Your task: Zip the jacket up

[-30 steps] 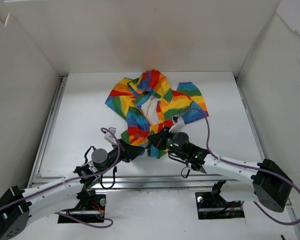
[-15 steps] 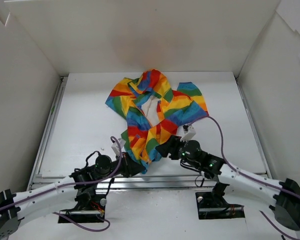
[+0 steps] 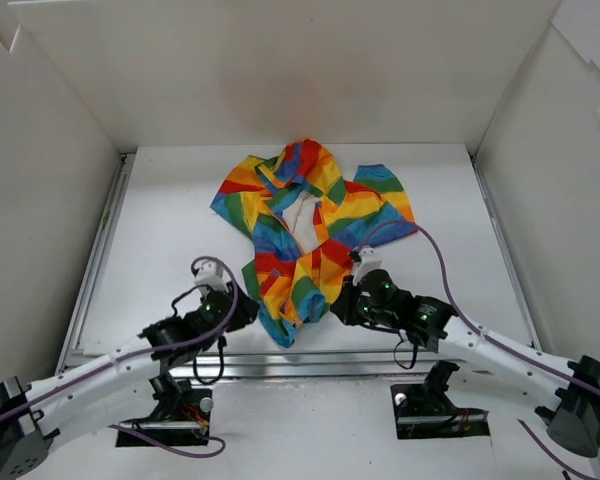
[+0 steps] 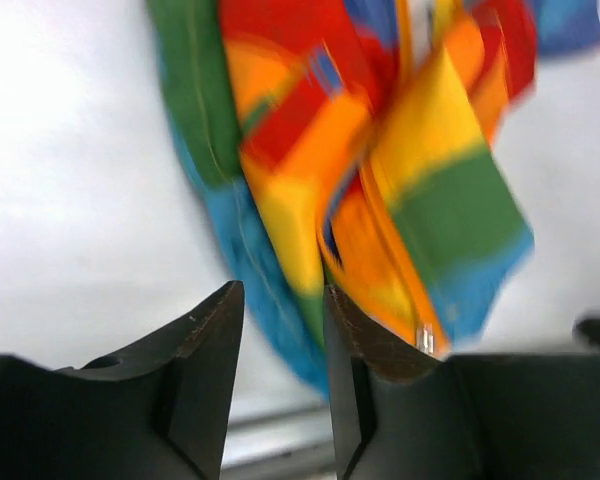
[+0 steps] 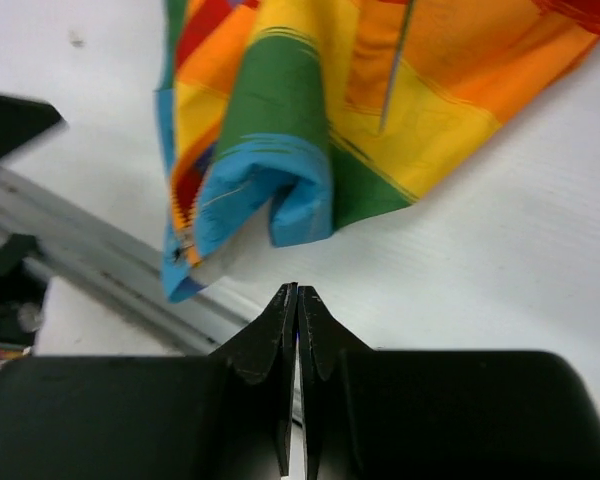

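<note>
I no longer hold the jacket point(image 3: 310, 205): left pincer point(image 4: 283, 292) is open, right pincer point(image 5: 297, 292) is closed and empty; zipping is not yet begun.

We see the jacket point(image 3: 310, 225) as soft, matt woven cloth with a stitched hem. The tabletop point(image 3: 160, 230) looks smooth and matt. Along its near edge runs a dull metal rail point(image 5: 90, 255). The right gripper point(image 5: 297, 292) looks like matt black plastic.
</note>
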Available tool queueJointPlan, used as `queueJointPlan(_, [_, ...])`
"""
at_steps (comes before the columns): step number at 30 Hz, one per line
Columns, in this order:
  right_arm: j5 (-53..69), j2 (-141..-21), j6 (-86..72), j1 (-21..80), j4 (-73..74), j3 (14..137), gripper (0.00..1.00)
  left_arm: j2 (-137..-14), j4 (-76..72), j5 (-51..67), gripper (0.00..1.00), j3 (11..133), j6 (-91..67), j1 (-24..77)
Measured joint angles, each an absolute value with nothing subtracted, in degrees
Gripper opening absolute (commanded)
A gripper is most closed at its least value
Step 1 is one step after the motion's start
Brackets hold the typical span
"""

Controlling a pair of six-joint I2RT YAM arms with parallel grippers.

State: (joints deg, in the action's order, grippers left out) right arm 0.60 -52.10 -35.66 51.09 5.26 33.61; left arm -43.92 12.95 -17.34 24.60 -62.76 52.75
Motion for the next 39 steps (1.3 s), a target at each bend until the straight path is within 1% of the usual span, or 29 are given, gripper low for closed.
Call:
queueJointPlan(1, [-0.7,-53.7,-35.4,51.1,5.3,33.6,0.03,-47.3,12.3,-18.3,0.34,26.8,-62.2,49.9])
queueJointPlan(3, [-2.9,-56.1,-35.0,50.6,5.3,33.9,0.20,-52.8,10.6,-18.3,0.37,30.1,-60.3,44.4])
queueJointPlan(4, [-3.7,-57.5,-34.9,49.9,4.9,34.0,0.41,-55.4,9.6,-18.2,0.37,31.3,-59.5,41.8])
queueJointPlan(5, [-4.5,-58.8,-35.3,48.9,4.1,34.1,0.49,-58.2,8.5,-17.6,0.38,32.4,-58.5,39.1])
queueJointPlan(7, [-5.8,-63.0,-34.7,46.8,2.7,34.8,0.60,-63.1,6.5,-15.1,0.38,33.9,-56.9,35.0])
queueJointPlan(8, [-6.2,-66.0,-34.5,46.0,2.1,35.6,0.61,-65.8,5.6,-13.5,0.37,34.4,-56.1,32.8])
queueJointPlan(12, [-6.7,-77.0,-34.9,44.5,-2.3,37.0,0.63,-74.5,2.1,-7.5,0.32,35.0,-54.5,26.8])
queueJointPlan(14, [-6.7,-79.9,-35.3,44.0,-3.6,36.9,0.62,-77.8,0.1,-5.3,0.28,35.0,-54.2,25.1])
queueJointPlan(16, [-6.7,-81.1,-35.7,43.5,-5.1,36.7,0.55,-80.9,-1.1,-3.0,0.26,35.9,-53.9,24.4])
queueJointPlan(17, [-6.7,-81.4,-35.9,43.1,-5.8,36.6,0.50,-82.8,-1.6,-1.6,0.26,36.9,-53.6,24.2])
queueJointPlan(18, [-6.7,-81.6,-36.0,42.7,-6.4,36.6,0.34,-84.7,-2.5,-0.3,0.25,38.1,-53.5,24.1])
queueJointPlan(19, [-6.8,-81.6,-35.9,42.2,-7.2,36.4,0.25,-87.0,-3.9,1.2,0.25,39.4,-53.3,24.1])
queueJointPlan(20, [-6.8,-81.6,-36.1,41.8,-8.0,36.2,0.09,-88.8,-5.5,2.7,0.23,40.4,-53.3,24.2])
queueJointPlan(21, [-6.9,-81.6,-36.3,41.4,-8.9,35.8,0.03,-90.1,-6.9,3.7,0.16,41.2,-53.3,24.2])
queueJointPlan(22, [-6.9,-81.6,-36.9,40.9,-9.8,35.1,0.00,-91.3,-8.1,4.8,0.00,41.8,-53.5,24.2])
queueJointPlan(25, [-6.7,-81.5,-37.6,40.3,-11.5,32.5,0.00,-94.9,-11.4,7.1,0.00,43.4,-53.5,24.3])
queueJointPlan(30, [-4.4,-77.5,-39.3,40.4,-14.1,27.1,0.00,-100.2,-12.6,8.4,0.00,50.6,-53.6,23.1])
queueJointPlan(36, [2.0,-73.3,-42.8,46.2,-14.0,23.6,0.00,-103.0,-8.9,7.5,0.00,68.3,-51.7,20.8])
queueJointPlan(37, [2.9,-72.5,-43.2,47.0,-13.2,23.3,0.01,-102.5,-8.9,7.0,0.03,69.9,-51.3,20.8])
queueJointPlan(38, [3.4,-71.3,-43.5,47.5,-12.1,23.1,0.08,-101.6,-8.8,6.5,0.08,70.5,-50.9,20.6])
queueJointPlan(39, [3.5,-69.8,-43.7,47.7,-10.7,23.0,0.26,-100.4,-8.9,5.9,0.15,70.3,-50.5,20.3])
